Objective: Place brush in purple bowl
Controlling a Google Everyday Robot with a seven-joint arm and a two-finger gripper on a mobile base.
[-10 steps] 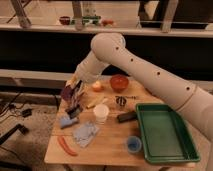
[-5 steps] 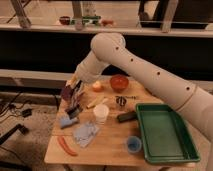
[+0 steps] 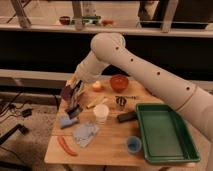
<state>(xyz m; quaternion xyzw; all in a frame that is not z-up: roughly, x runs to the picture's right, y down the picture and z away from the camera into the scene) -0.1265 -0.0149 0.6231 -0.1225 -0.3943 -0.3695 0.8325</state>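
One brush (image 3: 76,104) is held in the clenched gripper (image 3: 77,92), beside the purple bowl (image 3: 67,93) at the surface's (image 3: 107,145) far-left corner. Right of them sit an orange-red bowl (image 3: 119,82) and a green tray (image 3: 165,131).

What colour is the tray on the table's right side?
Green; the tray shows clearly in the camera view. The end effector is at the table's left edge, beside the purple bowl.

Wooden table (image 3: 112,147) is carrying a green tray (image 3: 167,132), orange-red bowl (image 3: 119,82), white cup (image 3: 101,113), blue cup (image 3: 133,144), red sausage-like thing (image 3: 65,146), crumpled cloth (image 3: 85,133); gripper (image 3: 76,94) hanging over left edge w/ purple bowl (image 3: 68,93).
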